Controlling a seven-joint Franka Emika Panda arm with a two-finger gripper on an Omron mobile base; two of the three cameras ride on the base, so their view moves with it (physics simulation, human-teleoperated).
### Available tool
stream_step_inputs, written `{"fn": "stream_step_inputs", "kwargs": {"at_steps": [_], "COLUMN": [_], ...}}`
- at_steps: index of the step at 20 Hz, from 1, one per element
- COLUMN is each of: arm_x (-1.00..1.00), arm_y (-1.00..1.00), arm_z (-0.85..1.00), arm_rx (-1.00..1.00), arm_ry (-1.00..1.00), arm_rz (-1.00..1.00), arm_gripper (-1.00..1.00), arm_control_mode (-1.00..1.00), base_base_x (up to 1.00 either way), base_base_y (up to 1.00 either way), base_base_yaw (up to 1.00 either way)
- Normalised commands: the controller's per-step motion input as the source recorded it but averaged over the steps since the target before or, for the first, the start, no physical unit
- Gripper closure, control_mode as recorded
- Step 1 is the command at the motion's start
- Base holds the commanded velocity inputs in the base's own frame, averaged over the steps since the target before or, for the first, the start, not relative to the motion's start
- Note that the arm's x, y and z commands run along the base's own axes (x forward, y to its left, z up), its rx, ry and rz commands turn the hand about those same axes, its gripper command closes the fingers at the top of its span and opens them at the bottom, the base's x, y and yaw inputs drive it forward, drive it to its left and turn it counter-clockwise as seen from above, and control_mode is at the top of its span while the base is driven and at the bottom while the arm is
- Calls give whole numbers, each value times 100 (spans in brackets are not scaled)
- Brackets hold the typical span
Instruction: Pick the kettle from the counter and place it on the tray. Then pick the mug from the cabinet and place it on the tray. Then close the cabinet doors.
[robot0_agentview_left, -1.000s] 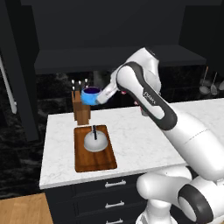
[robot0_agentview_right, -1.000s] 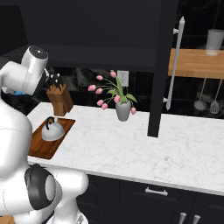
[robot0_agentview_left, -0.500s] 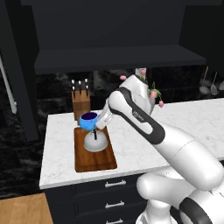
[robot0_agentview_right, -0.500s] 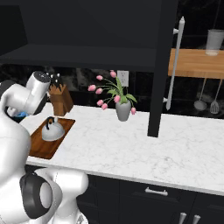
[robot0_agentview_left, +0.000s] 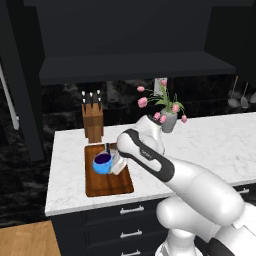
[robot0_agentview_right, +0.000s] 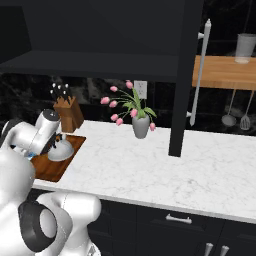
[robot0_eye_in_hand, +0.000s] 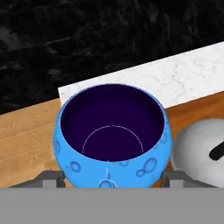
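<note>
My gripper is shut on the bright blue mug, one dark fingertip on each side of its body. In the left base view the mug hangs low over the front half of the brown wooden tray; whether it touches the board I cannot tell. The pale grey kettle sits on the tray just behind and beside the mug, its dome close to my right finger. The black cabinet stands open above the marble counter.
A wooden knife block stands right behind the tray. A grey vase of pink tulips sits mid-counter. One open cabinet door with a silver bar handle juts out to the right; the other door hangs at the left.
The arm has come down with the mug in its grip, from about the height of the knife block's top to just over the tray beside the kettle.
</note>
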Motion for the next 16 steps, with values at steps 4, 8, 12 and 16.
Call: {"fn": "stream_step_inputs", "kwargs": {"at_steps": [4,8,12,16], "arm_x": [15,39,40,35], "arm_y": [0,0,0,0], "arm_z": [-82,-59,-49,-39], "arm_rx": [-1,0,0,0], "arm_ry": [0,0,0,0], "arm_rz": [3,0,0,0], "arm_gripper": [100,100,100,100], "arm_control_mode": [-100,-100,-100,-100], "base_base_x": [0,0,0,0], "base_base_y": [0,0,0,0], "base_base_yaw": [0,0,0,0]}}
